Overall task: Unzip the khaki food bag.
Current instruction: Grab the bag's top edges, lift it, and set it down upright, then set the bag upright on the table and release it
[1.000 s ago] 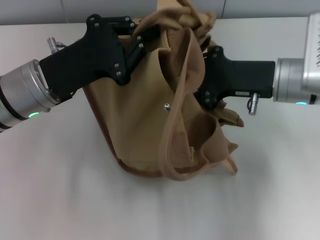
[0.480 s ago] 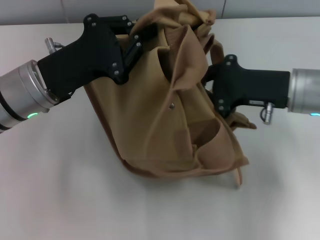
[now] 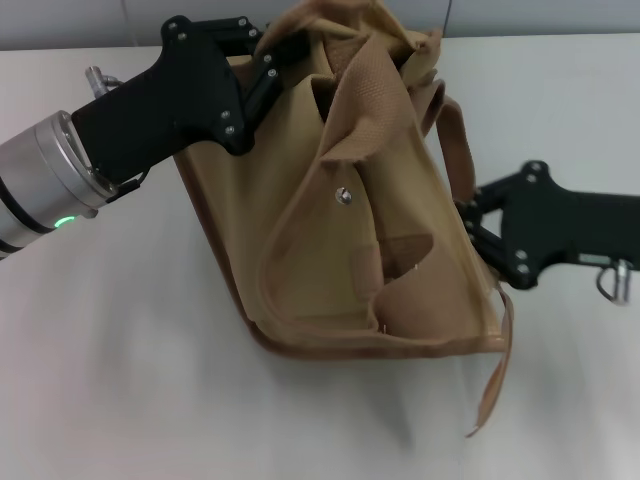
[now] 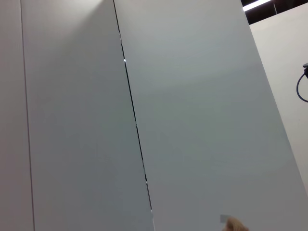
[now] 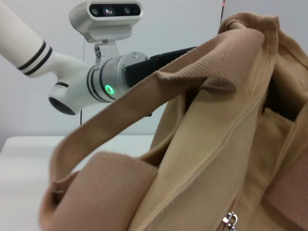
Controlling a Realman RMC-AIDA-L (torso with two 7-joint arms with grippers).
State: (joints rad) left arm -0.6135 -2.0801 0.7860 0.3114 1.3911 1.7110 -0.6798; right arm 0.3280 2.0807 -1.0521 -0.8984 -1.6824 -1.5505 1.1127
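Between the two grippers, on the white table [image 3: 120,380], sits the khaki food bag [image 3: 300,250], its top crumpled and its metal snap [image 3: 342,195] facing up. At the bag's upper far corner, the left gripper [image 3: 262,62] is clamped on the fabric. Against the bag's opposite side, the right gripper [image 3: 472,232] has its fingers shut. A webbing handle [image 3: 458,145] loops just above it.
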